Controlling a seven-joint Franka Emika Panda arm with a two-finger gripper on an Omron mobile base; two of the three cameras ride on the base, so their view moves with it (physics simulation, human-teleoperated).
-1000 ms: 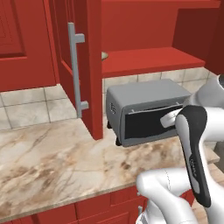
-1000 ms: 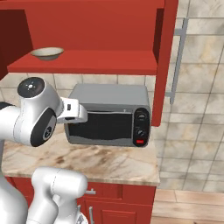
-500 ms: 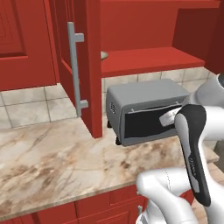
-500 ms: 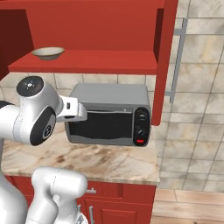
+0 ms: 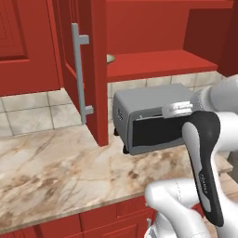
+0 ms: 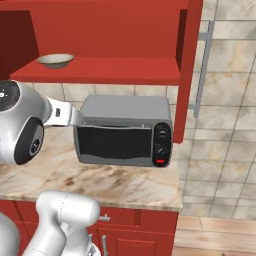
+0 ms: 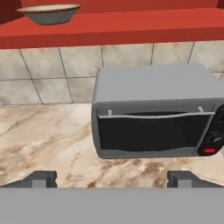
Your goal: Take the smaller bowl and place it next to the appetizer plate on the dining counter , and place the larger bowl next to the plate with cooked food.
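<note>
**No object shifted; one bowl on the shelf**

No object had moved since a second before. One smaller bowl (image 7: 49,13) sat on the red cabinet shelf (image 7: 131,24), up left of one grey toaster oven (image 7: 157,118). One gripper (image 7: 112,178) stood fully open, holding and touching nothing.

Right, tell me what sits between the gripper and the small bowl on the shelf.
In the hand view, the grey toaster oven stands on the counter between the open gripper and the smaller bowl, which sits up on the red shelf, left of the oven.
</note>
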